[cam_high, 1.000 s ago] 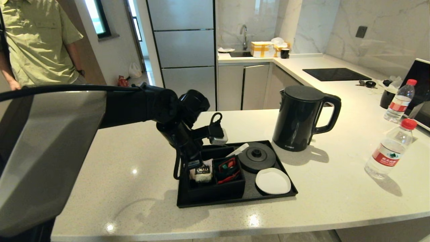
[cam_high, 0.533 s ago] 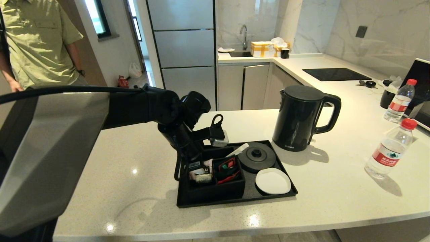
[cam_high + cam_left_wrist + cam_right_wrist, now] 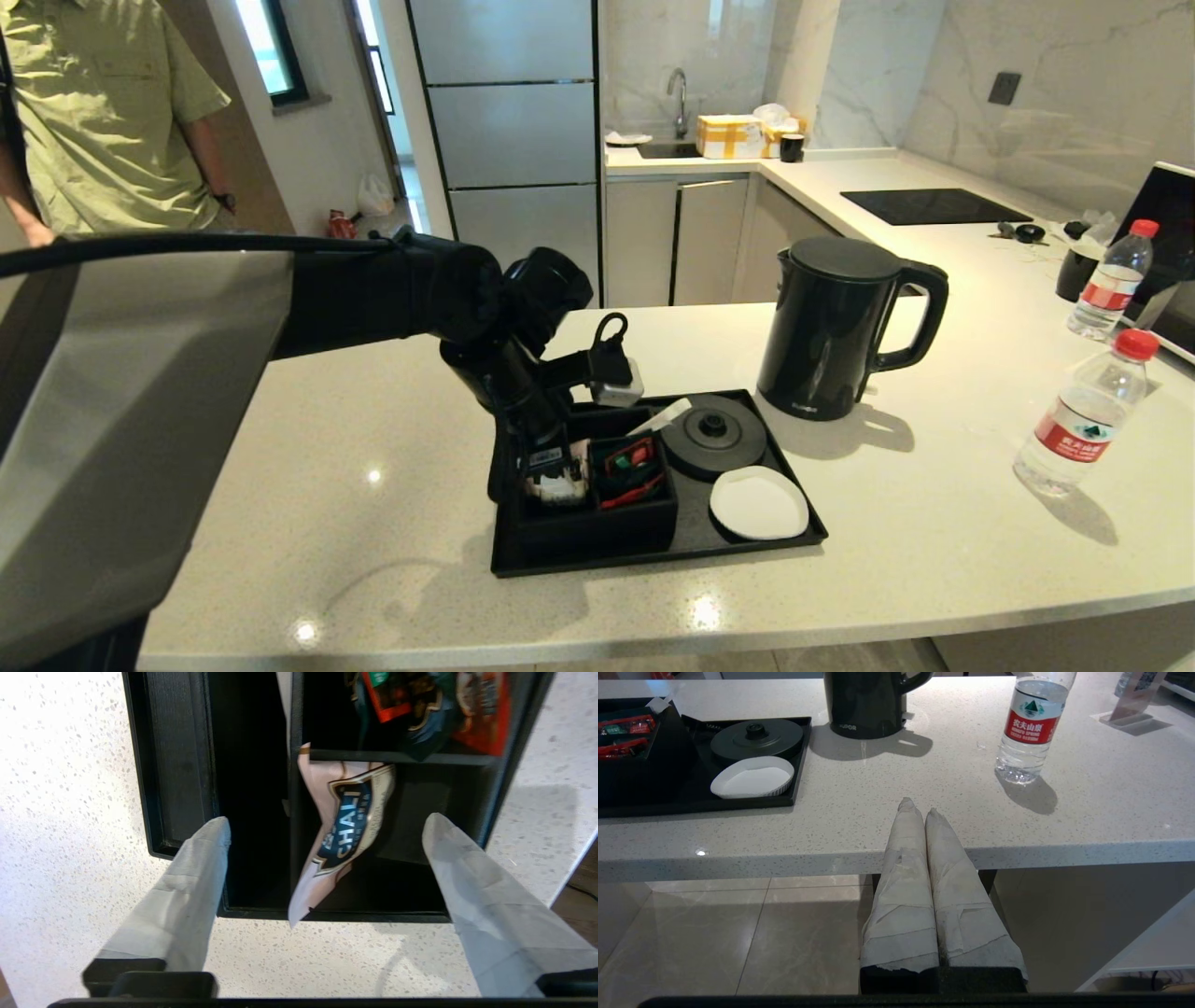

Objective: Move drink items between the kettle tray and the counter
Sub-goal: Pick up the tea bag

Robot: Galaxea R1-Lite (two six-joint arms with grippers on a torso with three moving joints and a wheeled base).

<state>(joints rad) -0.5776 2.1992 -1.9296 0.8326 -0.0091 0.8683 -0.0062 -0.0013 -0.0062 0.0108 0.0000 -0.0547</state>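
Observation:
The pink-and-black sachet stands tilted in a small compartment of the black kettle tray, leaning on a divider. My left gripper hangs open over that compartment, one finger on each side of the sachet and touching neither side. The black kettle stands on the counter just behind the tray, off its round base. A red-capped water bottle stands on the counter to the right. My right gripper is shut and empty, parked low in front of the counter edge.
Red-and-green packets fill the compartment next to the sachet's. A white coaster lies in the tray's front right. A second bottle, a hob and small items sit far right. A person stands at the back left.
My left gripper has opened over the sachet's compartment, and in the head view it now covers most of the sachet. Nothing else moved.

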